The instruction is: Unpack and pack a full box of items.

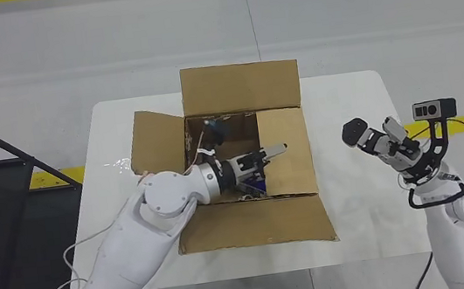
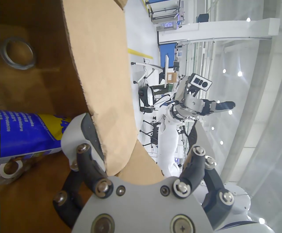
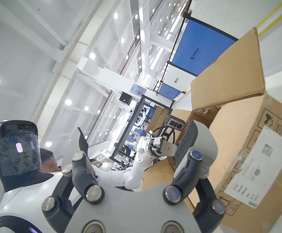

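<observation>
Three flaps of the box [image 1: 240, 88] are open on the table [image 1: 365, 215]. The left gripper [image 1: 273, 152] is inside at the right flap's edge, and the right gripper [image 1: 367, 135] hangs over bare table beside the box.

Left wrist view: the gripper [image 2: 141, 128] is wide, its fingers straddling a cardboard edge [image 2: 105, 88]. A blue can [image 2: 28, 132] and a ring [image 2: 17, 53] lie inside.

Right wrist view: the gripper [image 3: 137, 132] is wide and holds nothing, apart from the box [image 3: 242, 136].

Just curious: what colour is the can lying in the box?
The can is blue with yellow; best in left wrist view.
</observation>
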`<act>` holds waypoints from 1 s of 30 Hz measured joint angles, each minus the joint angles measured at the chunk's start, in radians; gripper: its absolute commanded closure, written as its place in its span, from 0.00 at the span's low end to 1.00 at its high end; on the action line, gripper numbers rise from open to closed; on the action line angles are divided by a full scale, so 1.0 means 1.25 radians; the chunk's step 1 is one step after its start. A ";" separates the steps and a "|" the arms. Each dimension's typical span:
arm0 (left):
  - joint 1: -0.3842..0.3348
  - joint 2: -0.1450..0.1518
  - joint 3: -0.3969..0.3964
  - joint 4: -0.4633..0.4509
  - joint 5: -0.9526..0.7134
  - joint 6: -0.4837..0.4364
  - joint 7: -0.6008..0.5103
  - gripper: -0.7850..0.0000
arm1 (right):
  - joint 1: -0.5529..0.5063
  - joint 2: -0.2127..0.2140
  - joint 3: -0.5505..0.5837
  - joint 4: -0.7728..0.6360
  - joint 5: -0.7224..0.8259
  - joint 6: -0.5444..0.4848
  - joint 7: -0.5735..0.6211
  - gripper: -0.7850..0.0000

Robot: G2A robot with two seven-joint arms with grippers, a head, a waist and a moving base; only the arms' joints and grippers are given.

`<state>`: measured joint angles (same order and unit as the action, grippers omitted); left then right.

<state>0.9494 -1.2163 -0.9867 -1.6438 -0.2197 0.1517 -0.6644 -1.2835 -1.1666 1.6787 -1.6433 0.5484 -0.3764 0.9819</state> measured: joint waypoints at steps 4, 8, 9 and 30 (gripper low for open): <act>0.004 -0.001 -0.011 -0.012 -0.015 -0.015 0.002 0.00 | -0.001 0.005 -0.009 0.021 -0.033 0.026 0.019 0.00; 0.007 -0.002 -0.018 -0.030 -0.022 -0.030 0.016 0.00 | -0.007 0.009 -0.020 0.047 -0.055 0.053 0.047 0.00; 0.007 -0.003 -0.019 -0.034 -0.024 -0.033 0.021 0.00 | -0.009 0.010 -0.023 0.052 -0.057 0.058 0.053 0.00; -0.077 -0.041 0.055 -0.038 -0.028 -0.043 0.088 0.00 | -0.036 0.016 -0.105 0.102 0.006 0.046 0.154 0.00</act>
<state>0.8534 -1.2671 -0.9176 -1.6919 -0.2553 0.0974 -0.5548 -1.3281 -1.1466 1.5478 -1.5154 0.5560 -0.3194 1.1738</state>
